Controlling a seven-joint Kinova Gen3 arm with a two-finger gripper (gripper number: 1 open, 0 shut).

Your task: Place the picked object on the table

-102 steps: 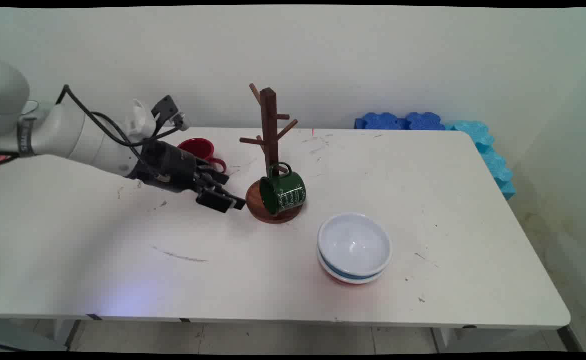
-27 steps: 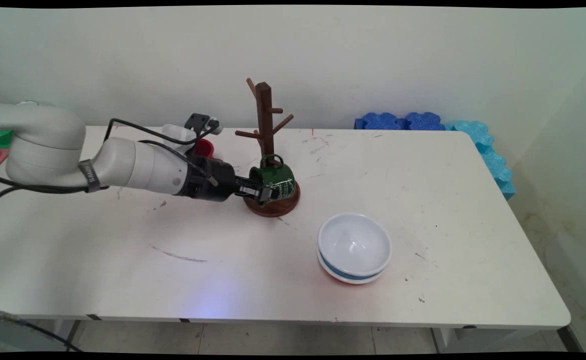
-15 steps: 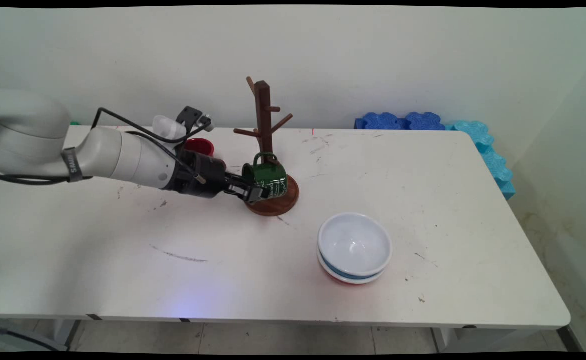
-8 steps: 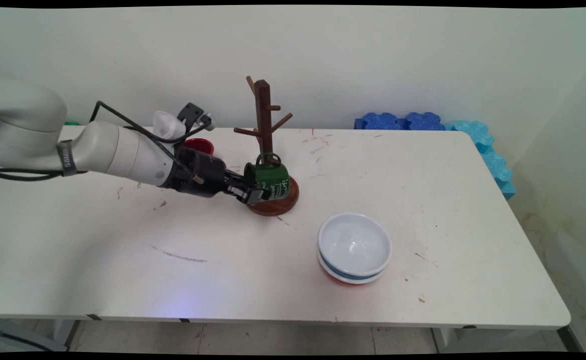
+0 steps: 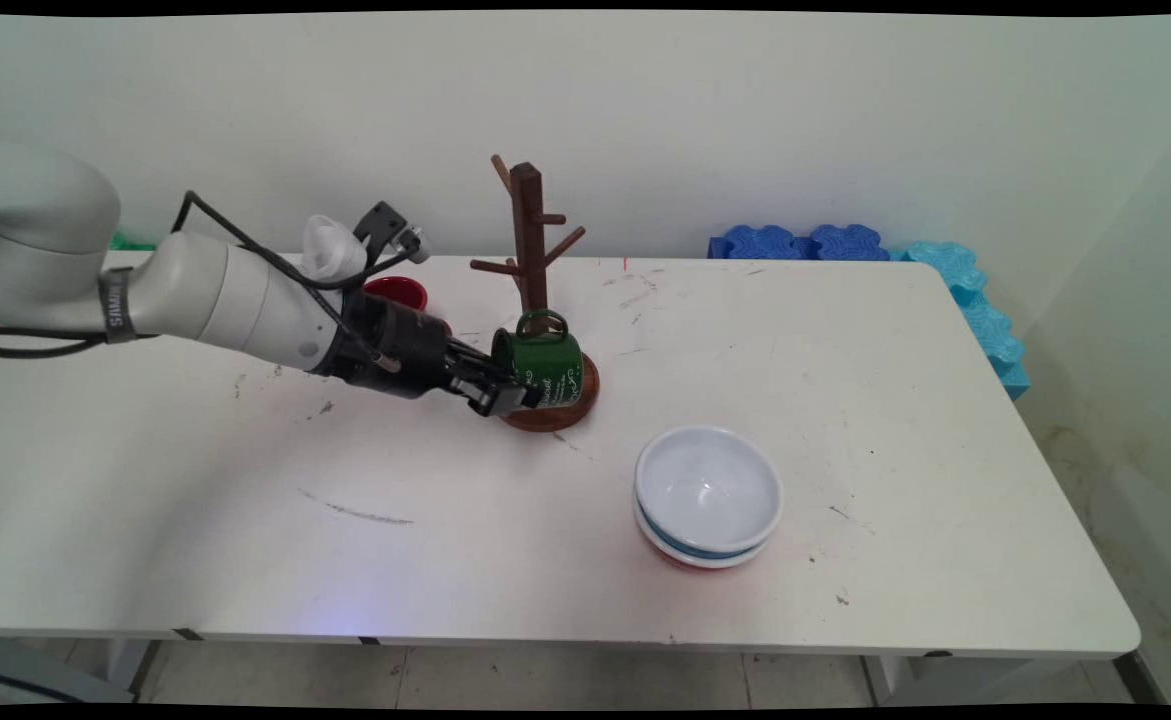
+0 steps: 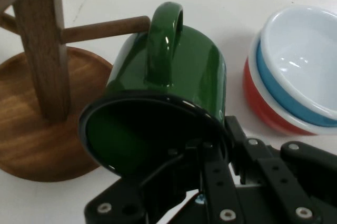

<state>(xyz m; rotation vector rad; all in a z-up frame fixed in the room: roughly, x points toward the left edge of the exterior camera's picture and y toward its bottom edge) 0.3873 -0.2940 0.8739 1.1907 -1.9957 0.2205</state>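
At the mug tree's (image 5: 528,240) base in the main view, we see the gripper (image 5: 507,397) pinching the rim of one green mug (image 5: 545,362), which lies on its side, mouth toward the arm, handle up. We count one red cup (image 5: 397,291) behind on the desk (image 5: 845,420).

In the hand view, the mug's handle (image 6: 164,40) sits just beside a peg (image 6: 105,28); two stacked bowls (image 6: 295,66) lie beyond.

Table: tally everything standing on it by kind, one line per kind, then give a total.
Mugs: 2, green mug held by the gripper, red mug behind the arm
Bowls: 2, stacked, blue bowl, red bowl
Mug tree: 1
Total: 5
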